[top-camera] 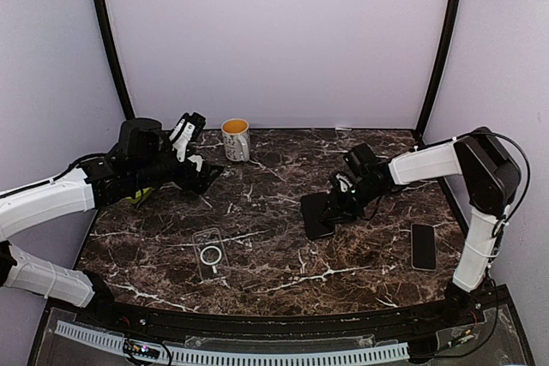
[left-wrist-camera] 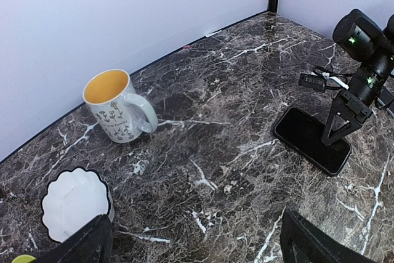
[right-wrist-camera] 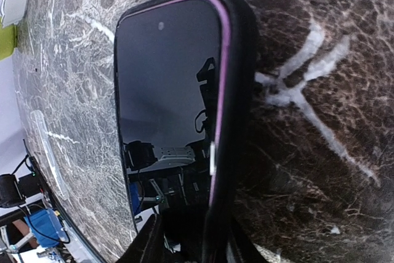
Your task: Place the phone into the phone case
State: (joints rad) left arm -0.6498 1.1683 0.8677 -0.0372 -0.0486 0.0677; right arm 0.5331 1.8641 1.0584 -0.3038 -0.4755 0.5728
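A black phone (top-camera: 317, 214) (left-wrist-camera: 311, 138) (right-wrist-camera: 166, 90) lies flat, screen up, on the marble table right of centre. My right gripper (top-camera: 339, 205) (left-wrist-camera: 341, 124) (right-wrist-camera: 184, 244) stands over its near-right edge. One finger is outside the rim and the other is over the screen with a gap, so the jaws are slightly open. The clear phone case (top-camera: 210, 254), with its white ring, lies flat at front centre-left, apart from the phone. Far from both, my left gripper (top-camera: 204, 150) (left-wrist-camera: 197, 247) hovers wide open and empty at the back left.
A second black phone (top-camera: 423, 246) lies near the right edge. A white mug with a yellow inside (top-camera: 236, 140) (left-wrist-camera: 114, 106) stands at the back. A white scalloped bowl (left-wrist-camera: 74, 202) and a green item (top-camera: 137, 197) sit under the left arm.
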